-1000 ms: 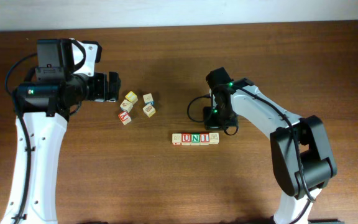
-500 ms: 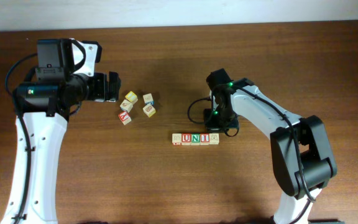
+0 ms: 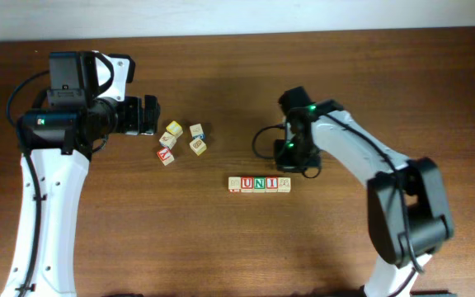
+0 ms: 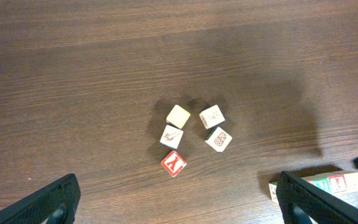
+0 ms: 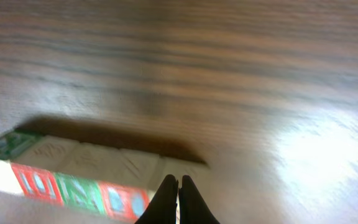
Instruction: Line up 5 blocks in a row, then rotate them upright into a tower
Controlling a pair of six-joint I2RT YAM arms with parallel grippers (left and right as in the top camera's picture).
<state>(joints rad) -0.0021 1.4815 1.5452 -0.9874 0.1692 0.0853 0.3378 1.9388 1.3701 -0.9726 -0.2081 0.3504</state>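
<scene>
Well right of the red "Y" cube [image 3: 166, 156], the row of blocks [image 3: 259, 183] looks light, hard and slick, best pinched across opposite flat faces; the right gripper [image 5: 178, 190] at its farther end is clenched empty, the left gripper [image 3: 148, 115] spread wide.

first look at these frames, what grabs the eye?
A tidy row of five blocks, with U, N, I on the middle three, lies in the middle of the overhead view. The right gripper is shut and poised just behind the row's right end. Up and to the left lies a loose cluster of five cubes, right in front of the wide-open left gripper.
</scene>
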